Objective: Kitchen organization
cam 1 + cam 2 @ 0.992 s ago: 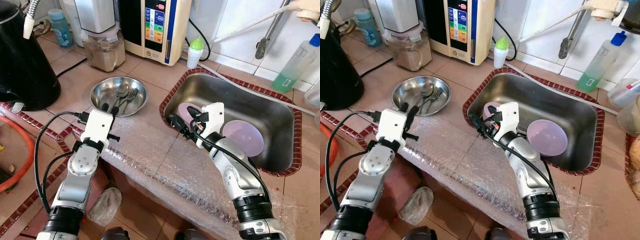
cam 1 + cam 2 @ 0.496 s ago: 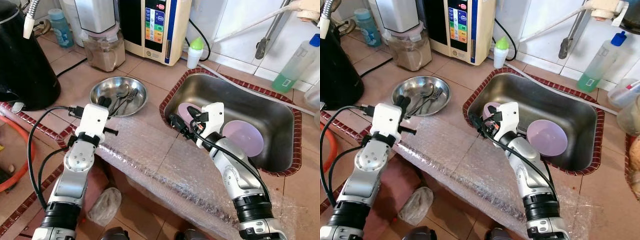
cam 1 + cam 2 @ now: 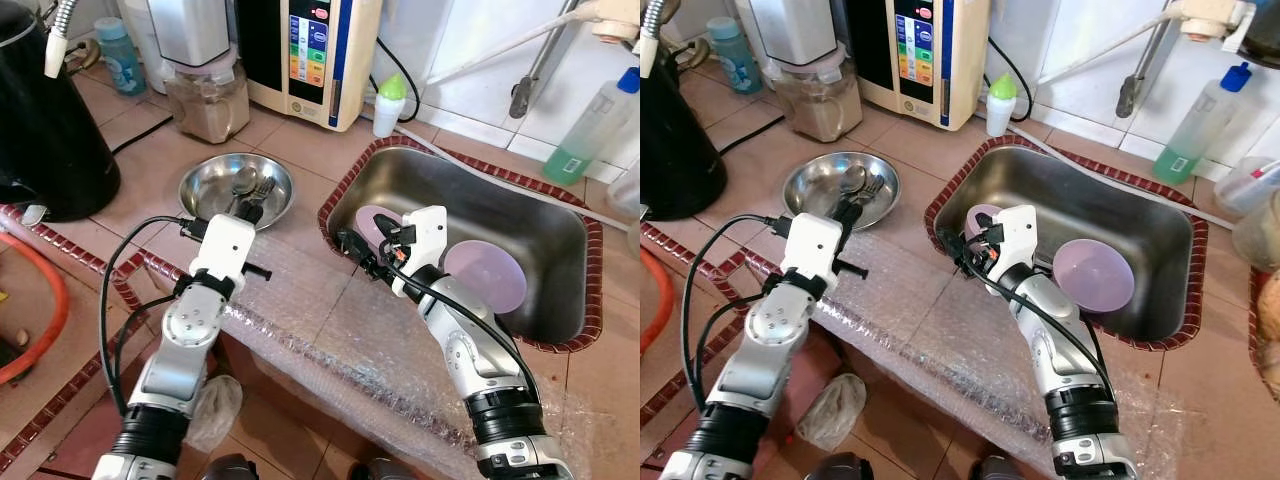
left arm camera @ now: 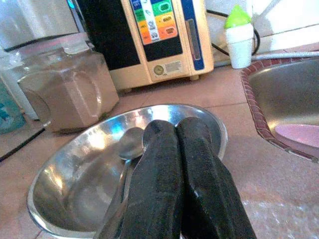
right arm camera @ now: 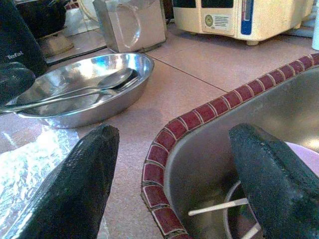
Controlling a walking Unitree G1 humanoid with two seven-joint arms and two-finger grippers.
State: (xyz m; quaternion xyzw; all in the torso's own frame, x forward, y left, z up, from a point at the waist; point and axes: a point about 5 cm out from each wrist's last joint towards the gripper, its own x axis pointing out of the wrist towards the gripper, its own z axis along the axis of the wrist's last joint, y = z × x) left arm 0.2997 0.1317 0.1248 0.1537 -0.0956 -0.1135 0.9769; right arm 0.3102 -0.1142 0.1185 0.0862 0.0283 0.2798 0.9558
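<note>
A steel bowl [image 3: 210,185] holding a spoon [image 3: 244,181] and a fork sits on the tiled counter left of the sink [image 3: 470,200]. My left gripper [image 3: 241,208] is shut with nothing in it, its fingertips at the bowl's near rim; the left wrist view has the fingers [image 4: 159,169] pressed together over the bowl [image 4: 65,184]. My right gripper [image 3: 364,236] is open and straddles the sink's left rim [image 5: 199,117]. Inside the sink are a small purple cup [image 3: 372,222] with white sticks and a purple bowl [image 3: 484,275].
Bubble wrap [image 3: 330,320] covers the counter's front edge. A black kettle [image 3: 45,120] stands at the left. A blender jar [image 3: 208,95], a water machine [image 3: 310,55] and a green-capped bottle [image 3: 389,105] stand behind. A green liquid bottle [image 3: 590,125] is at the back right.
My left gripper has swung to the right and now points at the bowl's near rim. The right arm has not moved.
</note>
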